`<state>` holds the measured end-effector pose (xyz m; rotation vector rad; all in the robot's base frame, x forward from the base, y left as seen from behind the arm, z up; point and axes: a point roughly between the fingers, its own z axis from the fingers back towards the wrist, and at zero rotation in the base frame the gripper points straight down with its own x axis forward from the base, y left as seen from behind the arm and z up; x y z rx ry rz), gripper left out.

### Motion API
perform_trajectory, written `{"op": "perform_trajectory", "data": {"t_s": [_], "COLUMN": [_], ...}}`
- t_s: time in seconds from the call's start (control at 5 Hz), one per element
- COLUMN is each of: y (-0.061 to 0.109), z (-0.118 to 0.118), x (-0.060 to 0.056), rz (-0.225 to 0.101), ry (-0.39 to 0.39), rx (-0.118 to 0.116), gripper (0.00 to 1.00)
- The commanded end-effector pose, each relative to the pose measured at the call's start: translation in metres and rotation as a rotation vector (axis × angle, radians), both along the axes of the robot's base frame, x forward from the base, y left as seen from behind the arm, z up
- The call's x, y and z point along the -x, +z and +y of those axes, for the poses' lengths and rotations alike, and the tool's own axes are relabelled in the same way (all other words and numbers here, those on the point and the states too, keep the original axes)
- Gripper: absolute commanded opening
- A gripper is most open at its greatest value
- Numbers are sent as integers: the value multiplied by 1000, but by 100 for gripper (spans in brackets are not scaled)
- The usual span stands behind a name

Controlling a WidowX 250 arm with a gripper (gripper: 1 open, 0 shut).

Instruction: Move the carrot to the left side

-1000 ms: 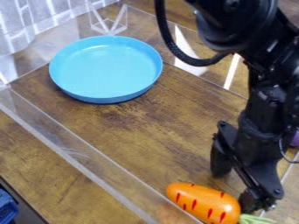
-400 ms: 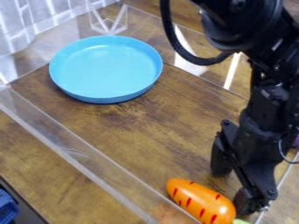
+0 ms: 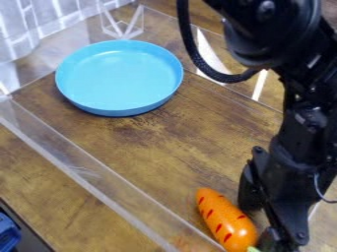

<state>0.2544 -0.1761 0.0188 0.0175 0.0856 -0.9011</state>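
The carrot (image 3: 226,219) is glossy orange with dark red stripes and lies tilted on the wooden table near the front edge, at the lower right. Its leafy end is mostly cut off by the bottom edge of the picture. My black gripper (image 3: 273,209) hangs low just to the right of the carrot. Its jaws stand open, and one dark finger (image 3: 250,185) is close beside the carrot's upper right. Whether a finger touches the carrot I cannot tell.
A round blue plate (image 3: 82,98) sits on the left half of the table toward the back. A clear plastic wall (image 3: 79,162) runs diagonally along the table's front-left edge. A clear stand (image 3: 122,20) rises behind the plate. Black cables loop above the arm.
The gripper has come down and slightly toward the front. The carrot has turned from lying nearly level to a steeper tilt, and its green top has slipped mostly out of sight.
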Motion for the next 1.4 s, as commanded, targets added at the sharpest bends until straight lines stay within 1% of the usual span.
{"op": "perform_trajectory", "data": {"t_s": [0.0, 0.2, 0.6, 0.8, 1.2], "y": [4, 3, 9, 11, 27], "z": [-5, -6, -4, -3, 6], "x": [9, 7, 2, -1, -4], "rz": [15, 18, 16, 12, -1], "ry": [-71, -61, -70, -87, -142], "rx": [1, -6, -39, -55, -90], "gripper": [0, 0, 0, 0, 0]}}
